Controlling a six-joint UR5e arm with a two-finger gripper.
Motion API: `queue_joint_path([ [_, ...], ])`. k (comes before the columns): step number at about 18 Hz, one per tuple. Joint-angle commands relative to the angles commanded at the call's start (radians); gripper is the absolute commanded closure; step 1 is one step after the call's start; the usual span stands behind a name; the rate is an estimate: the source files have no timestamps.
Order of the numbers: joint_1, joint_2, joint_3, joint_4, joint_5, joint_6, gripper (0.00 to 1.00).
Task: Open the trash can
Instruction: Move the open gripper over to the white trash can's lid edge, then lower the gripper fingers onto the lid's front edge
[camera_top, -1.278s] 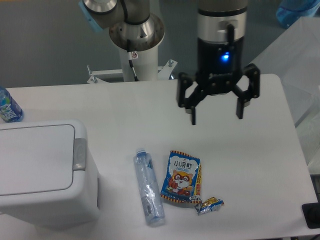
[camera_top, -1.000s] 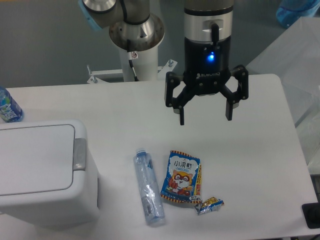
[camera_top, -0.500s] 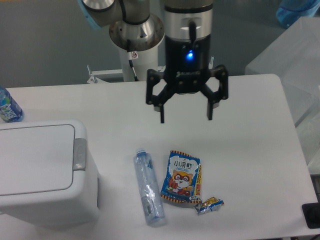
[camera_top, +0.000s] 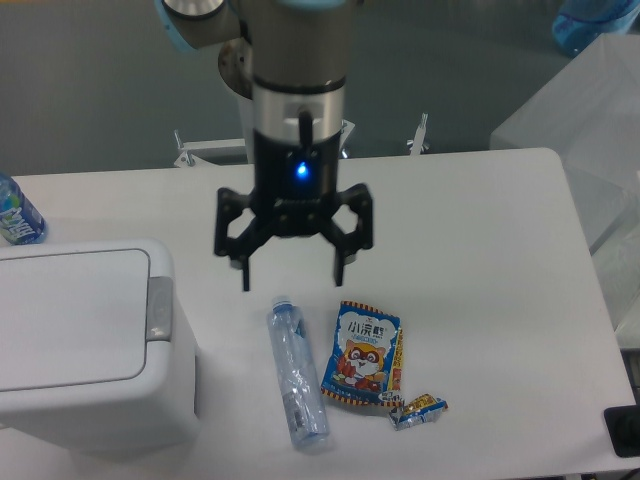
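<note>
The trash can (camera_top: 85, 345) is a large boxy white bin at the lower left, its flat lid shut. Its small grey push-button (camera_top: 159, 308) sits on the right edge of the lid. My gripper (camera_top: 292, 277) hangs above the table to the right of the bin, fingers pointing down and spread wide, holding nothing. Its left fingertip (camera_top: 246, 279) is roughly a hand's width right of the button and apart from the bin.
A crushed clear plastic bottle (camera_top: 297, 374) lies just below the gripper. A blue snack bag (camera_top: 362, 352) and a small wrapper (camera_top: 419, 409) lie to its right. A blue-labelled bottle (camera_top: 17, 214) stands at the far left edge. The robot base (camera_top: 273, 70) is behind the table.
The gripper has moved steadily left and a little toward the front, from over the right middle of the table to just right of the bin. Its fingers stayed open.
</note>
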Motion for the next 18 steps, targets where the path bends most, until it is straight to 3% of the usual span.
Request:
queue_joint_path([
  [5, -0.020, 0.000, -0.026, 0.000, 0.000, -0.066, 0.00],
  [18, -0.063, -0.025, -0.026, 0.009, -0.002, -0.072, 0.00],
])
